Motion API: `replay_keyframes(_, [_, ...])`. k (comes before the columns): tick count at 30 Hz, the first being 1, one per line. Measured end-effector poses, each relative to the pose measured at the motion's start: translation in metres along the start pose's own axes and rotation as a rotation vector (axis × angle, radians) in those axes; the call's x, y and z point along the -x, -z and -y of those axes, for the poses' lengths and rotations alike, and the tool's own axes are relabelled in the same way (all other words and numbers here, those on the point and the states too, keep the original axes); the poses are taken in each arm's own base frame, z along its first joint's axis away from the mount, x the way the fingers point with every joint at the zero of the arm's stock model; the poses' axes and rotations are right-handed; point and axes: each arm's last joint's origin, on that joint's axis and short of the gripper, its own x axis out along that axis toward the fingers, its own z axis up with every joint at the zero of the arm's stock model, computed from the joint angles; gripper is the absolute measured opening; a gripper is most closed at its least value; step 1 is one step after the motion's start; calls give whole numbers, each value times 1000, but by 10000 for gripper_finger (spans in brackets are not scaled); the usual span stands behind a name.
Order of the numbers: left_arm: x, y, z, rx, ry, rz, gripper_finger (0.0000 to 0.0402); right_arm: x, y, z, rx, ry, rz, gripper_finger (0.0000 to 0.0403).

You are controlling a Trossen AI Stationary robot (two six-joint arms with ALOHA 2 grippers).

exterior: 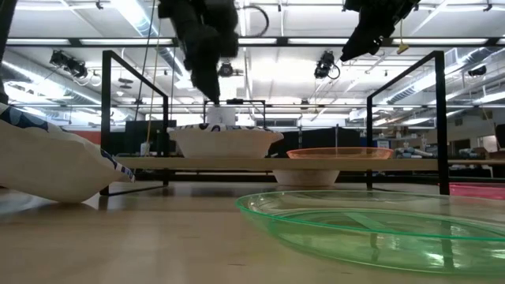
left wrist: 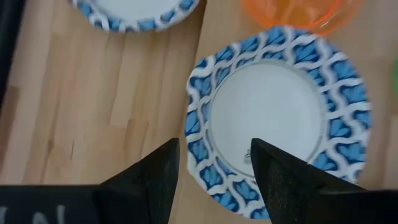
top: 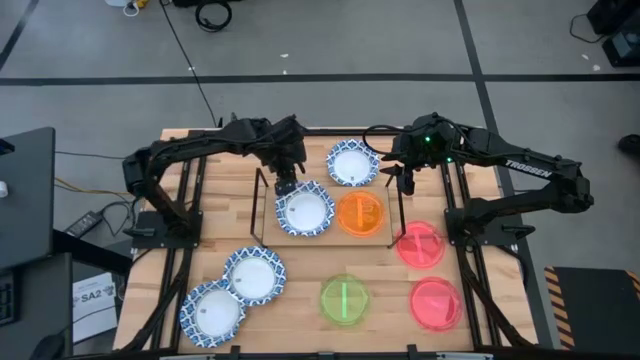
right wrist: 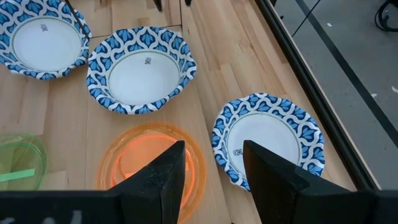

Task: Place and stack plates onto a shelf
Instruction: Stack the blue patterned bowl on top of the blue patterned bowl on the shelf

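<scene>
The shelf holds a white plate with a blue patterned rim at its left end and the orange plate toward its right end, each resting on its base. My left gripper is open and hovers just above the far-left rim of the shelf's blue-rimmed plate. In the low view the left gripper is clear of that plate. My right gripper is open, high over the shelf's right end, with a third blue-rimmed plate below it on the table.
Two more blue-rimmed plates lie near left on the table. The green plate lies near the middle, and two red-pink plates lie to the right. Black wire loops stand at the shelf's ends.
</scene>
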Motion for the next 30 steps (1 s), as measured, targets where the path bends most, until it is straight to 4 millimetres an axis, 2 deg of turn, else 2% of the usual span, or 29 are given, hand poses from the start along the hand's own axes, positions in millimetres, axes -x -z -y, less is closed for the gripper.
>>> replay_keyframes(8, [51,6,24,48,10,139,204,0,0,0,0,0,0,168])
replay_keyframes(16, [92,24,45,207,52,192,204,0,0,0,0,0,0,168])
replay_keyframes(22, [106,45,60,343,78,79,204,0,0,0,0,0,0,168])
replay_keyframes(30, [106,70,89,477,38,-169,204,0,0,0,0,0,1,168])
